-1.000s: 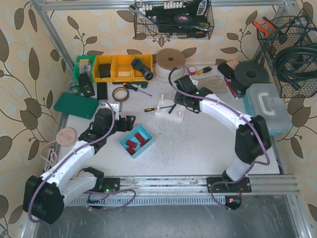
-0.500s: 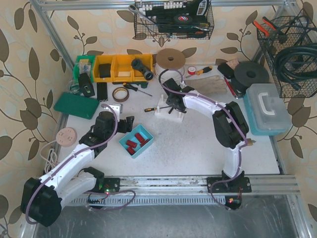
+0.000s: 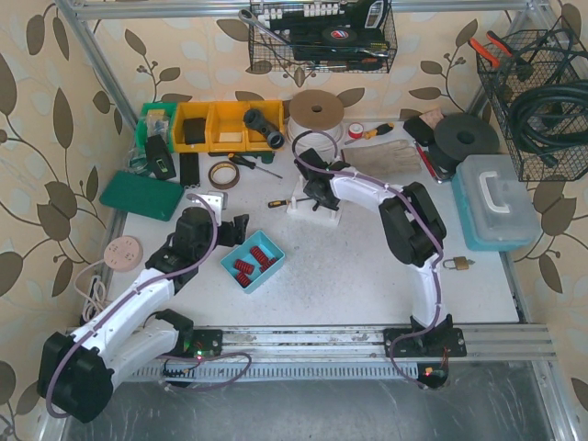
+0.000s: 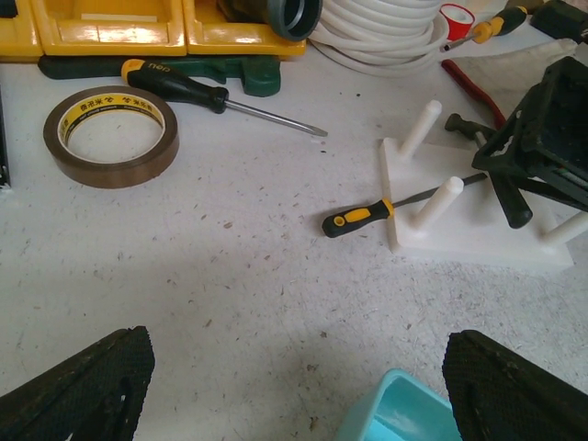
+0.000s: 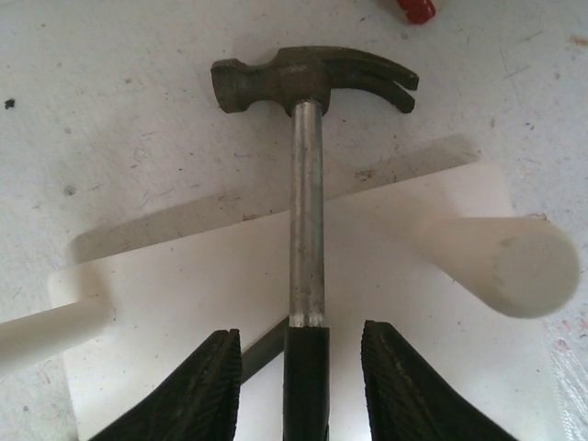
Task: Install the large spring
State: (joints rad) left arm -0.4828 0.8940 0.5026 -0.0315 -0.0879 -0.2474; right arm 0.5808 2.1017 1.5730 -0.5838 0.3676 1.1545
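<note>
Several red springs (image 3: 253, 262) lie in a light blue tray (image 3: 273, 243), whose corner (image 4: 404, 415) shows in the left wrist view. The white peg base (image 3: 301, 206) (image 4: 469, 234) (image 5: 184, 294) stands behind it. A claw hammer (image 5: 308, 165) lies across the base, with its black grip between the fingers of my right gripper (image 3: 317, 195) (image 5: 301, 333). That gripper is open, with a gap on each side of the grip. Left of the tray, my left gripper (image 3: 241, 231) (image 4: 296, 340) is wide open and holds nothing.
A small yellow-handled screwdriver (image 4: 367, 216) leans on the peg base. A brown tape roll (image 4: 110, 133) and a longer screwdriver (image 4: 207, 92) lie behind it. Yellow bins (image 3: 225, 126), a hose coil (image 3: 317, 115), a padlock (image 3: 457, 264) and a blue case (image 3: 496, 197) are also on the table.
The right arm folded in and its gripper moved left and down onto the peg base, over the hammer. The padlock is now uncovered. The left arm barely shifted.
</note>
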